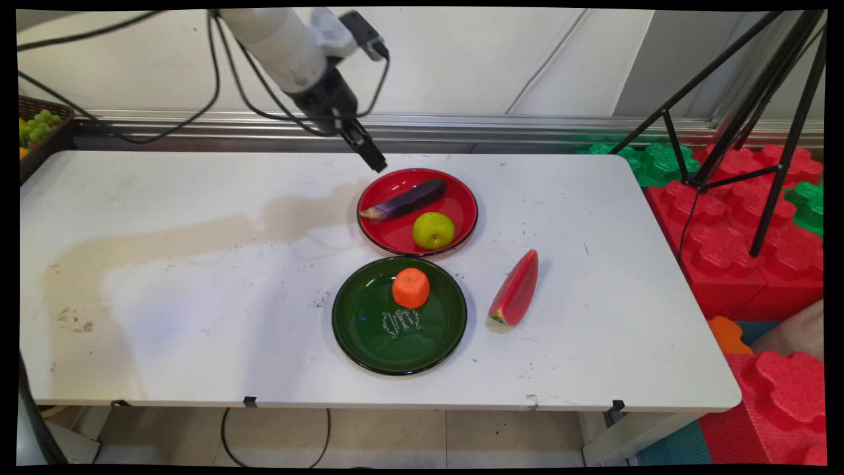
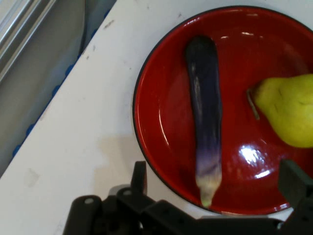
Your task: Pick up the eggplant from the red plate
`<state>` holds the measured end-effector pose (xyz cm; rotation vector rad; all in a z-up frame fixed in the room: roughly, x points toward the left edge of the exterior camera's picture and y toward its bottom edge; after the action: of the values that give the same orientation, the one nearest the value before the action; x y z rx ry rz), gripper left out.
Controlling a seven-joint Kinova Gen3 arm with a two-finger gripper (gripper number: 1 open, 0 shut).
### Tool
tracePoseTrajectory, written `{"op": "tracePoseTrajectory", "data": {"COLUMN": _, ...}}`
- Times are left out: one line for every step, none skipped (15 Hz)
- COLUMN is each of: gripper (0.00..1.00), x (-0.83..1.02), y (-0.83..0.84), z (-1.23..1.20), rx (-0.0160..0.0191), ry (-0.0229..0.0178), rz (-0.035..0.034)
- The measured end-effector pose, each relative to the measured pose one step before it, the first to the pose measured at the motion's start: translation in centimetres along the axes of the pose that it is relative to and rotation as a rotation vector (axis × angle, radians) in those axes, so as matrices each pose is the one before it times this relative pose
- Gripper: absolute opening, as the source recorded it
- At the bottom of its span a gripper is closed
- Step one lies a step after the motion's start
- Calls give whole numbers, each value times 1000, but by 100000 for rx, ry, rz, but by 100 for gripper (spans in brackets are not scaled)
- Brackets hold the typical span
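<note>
Nearest the front edge of the white table (image 1: 198,297), about midway along it, sits a glossy dark green round plate with white lettering (image 1: 369,343). A small orange toy fruit (image 1: 411,287) rests on the far part of the plate. Just to the right, directly on the table, lies a red plastic watermelon wedge with a green rind (image 1: 514,290). Beyond the green plate and almost touching it is a shiny red round plate with a dark rim (image 1: 395,234) (image 2: 161,98). It carries a yellow-green toy pear (image 1: 433,230) (image 2: 288,110) on its near side and a long purple toy eggplant (image 1: 405,200) (image 2: 205,98) lying across its far side; the two are apart. The black two-finger pincer (image 1: 376,163) (image 2: 217,181) hangs over the red plate's far left rim, tilted down toward it. Its fingers are spread wide with nothing between them. In the hand view the eggplant's pale stem end lies between the fingers but below them and untouched, and the pear sits off to one side. At the far left corner stands a dark woven basket (image 1: 46,142) with green grapes (image 1: 36,122). Off the right edge are a black tripod (image 1: 758,99) and red and green foam blocks (image 1: 725,231).
</note>
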<state>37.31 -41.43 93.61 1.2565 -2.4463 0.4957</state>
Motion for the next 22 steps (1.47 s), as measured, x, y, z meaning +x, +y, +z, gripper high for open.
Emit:
{"op": "tracePoseTrajectory", "data": {"gripper": 100, "x": 366, "y": 125, "z": 1034, "rx": 195, "ry": -749, "rz": 289}}
{"op": "tracePoseTrajectory", "data": {"gripper": 100, "x": 216, "y": 65, "z": 694, "rx": 103, "ry": -498, "rz": 167}}
{"op": "tracePoseTrajectory", "data": {"gripper": 100, "x": 306, "y": 85, "z": 1029, "rx": 167, "ry": -670, "rz": 283}}
{"op": "tracePoseTrajectory", "data": {"gripper": 100, "x": 186, "y": 53, "z": 671, "rx": 90, "ry": -444, "rz": 182}}
{"op": "tracePoseTrajectory", "data": {"gripper": 100, "x": 259, "y": 80, "z": 1007, "rx": 46, "ry": -540, "rz": 237}}
{"op": "tracePoseTrajectory", "data": {"gripper": 100, "x": 312, "y": 119, "z": 1216, "rx": -128, "ry": -616, "rz": 325}}
{"op": "tracePoseTrajectory", "data": {"gripper": 100, "x": 266, "y": 97, "z": 1154, "rx": -135, "ry": -568, "rz": 254}}
{"op": "tracePoseTrajectory", "data": {"gripper": 100, "x": 175, "y": 67, "z": 960, "rx": -141, "ry": -494, "rz": 168}}
{"op": "tracePoseTrajectory", "data": {"gripper": 100, "x": 119, "y": 44, "z": 641, "rx": -116, "ry": -350, "rz": 144}}
{"op": "tracePoseTrajectory", "data": {"gripper": 100, "x": 191, "y": 49, "z": 920, "rx": -142, "ry": -445, "rz": 223}}
{"op": "tracePoseTrajectory", "data": {"gripper": 100, "x": 210, "y": 53, "z": 1027, "rx": -165, "ry": -443, "rz": 326}}
{"op": "tracePoseTrajectory", "data": {"gripper": 100, "x": 179, "y": 32, "z": 946, "rx": -128, "ry": -378, "rz": 255}}
{"op": "tracePoseTrajectory", "data": {"gripper": 100, "x": 114, "y": 1, "z": 753, "rx": -72, "ry": -292, "rz": 187}}
{"op": "tracePoseTrajectory", "data": {"gripper": 100, "x": 80, "y": 9, "z": 476, "rx": -36, "ry": -184, "rz": 125}}
{"op": "tracePoseTrajectory", "data": {"gripper": 100, "x": 111, "y": 3, "z": 674, "rx": -39, "ry": -289, "rz": 117}}
{"op": "tracePoseTrajectory", "data": {"gripper": 100, "x": 73, "y": -9, "z": 699, "rx": -54, "ry": -301, "rz": 37}}
{"op": "tracePoseTrajectory", "data": {"gripper": 100, "x": 89, "y": 10, "z": 629, "rx": -81, "ry": -244, "rz": 91}}
{"op": "tracePoseTrajectory", "data": {"gripper": 100, "x": 94, "y": 31, "z": 494, "rx": -133, "ry": -182, "rz": 86}}
{"op": "tracePoseTrajectory", "data": {"gripper": 100, "x": 74, "y": 23, "z": 492, "rx": -127, "ry": -175, "rz": -6}}
{"op": "tracePoseTrajectory", "data": {"gripper": 100, "x": 75, "y": 34, "z": 429, "rx": -134, "ry": -138, "rz": -29}}
{"op": "tracePoseTrajectory", "data": {"gripper": 100, "x": 51, "y": 27, "z": 297, "rx": -86, "ry": -110, "rz": -140}}
{"op": "tracePoseTrajectory", "data": {"gripper": 0, "x": 32, "y": 12, "z": 162, "rx": -25, "ry": -35, "rz": -112}}
